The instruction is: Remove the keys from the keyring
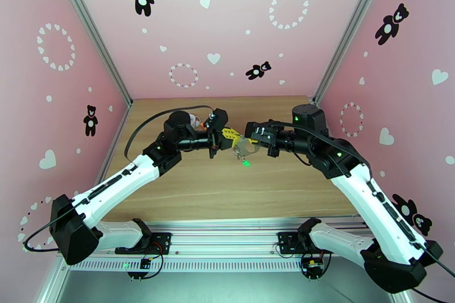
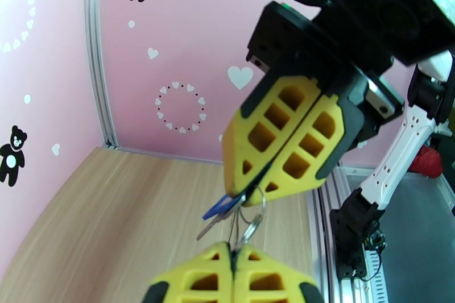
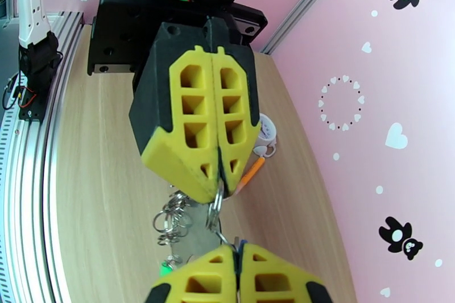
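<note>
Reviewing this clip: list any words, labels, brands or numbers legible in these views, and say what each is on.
No text can be read in any view.
Print on the white cup with purple print: too blurred to read.
The blue plastic key tag and the green plastic key tag: no legible marking.
The pink walls: bear, heart and dot decals, no words.

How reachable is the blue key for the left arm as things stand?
Probably not yet: the left gripper is shut on the keyring, so its jaws are occupied, though the blue key hangs just beside them.
</note>
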`<state>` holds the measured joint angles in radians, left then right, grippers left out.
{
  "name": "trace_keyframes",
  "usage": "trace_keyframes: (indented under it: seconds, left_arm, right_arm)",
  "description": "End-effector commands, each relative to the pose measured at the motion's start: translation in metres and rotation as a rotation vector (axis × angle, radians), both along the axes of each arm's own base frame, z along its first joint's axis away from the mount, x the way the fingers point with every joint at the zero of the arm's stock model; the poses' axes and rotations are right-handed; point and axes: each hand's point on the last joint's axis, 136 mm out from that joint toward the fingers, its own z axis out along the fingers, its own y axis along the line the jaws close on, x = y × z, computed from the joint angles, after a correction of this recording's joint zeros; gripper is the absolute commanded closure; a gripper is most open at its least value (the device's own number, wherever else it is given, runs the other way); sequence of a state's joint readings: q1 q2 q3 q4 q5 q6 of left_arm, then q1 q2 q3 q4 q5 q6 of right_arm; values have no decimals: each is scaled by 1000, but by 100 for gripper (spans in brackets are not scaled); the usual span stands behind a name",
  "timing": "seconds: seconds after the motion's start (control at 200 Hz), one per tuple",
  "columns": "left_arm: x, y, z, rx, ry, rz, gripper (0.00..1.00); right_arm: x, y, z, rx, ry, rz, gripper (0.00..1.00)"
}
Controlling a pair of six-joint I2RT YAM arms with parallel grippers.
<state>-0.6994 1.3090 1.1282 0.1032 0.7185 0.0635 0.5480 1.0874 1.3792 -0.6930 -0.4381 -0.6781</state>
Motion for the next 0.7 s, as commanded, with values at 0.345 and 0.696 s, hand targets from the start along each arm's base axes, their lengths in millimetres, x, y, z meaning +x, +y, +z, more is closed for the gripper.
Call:
trace_keyframes:
  seconds: [0.345, 0.696]
  left_arm:
    - [0, -20, 50, -184, 83, -38, 100]
    - [-13, -19, 49, -171, 46, -84, 100]
  right_arm:
    - [11, 9, 7, -62, -91, -7, 100]
    - [10, 1, 11, -86, -133, -29, 100]
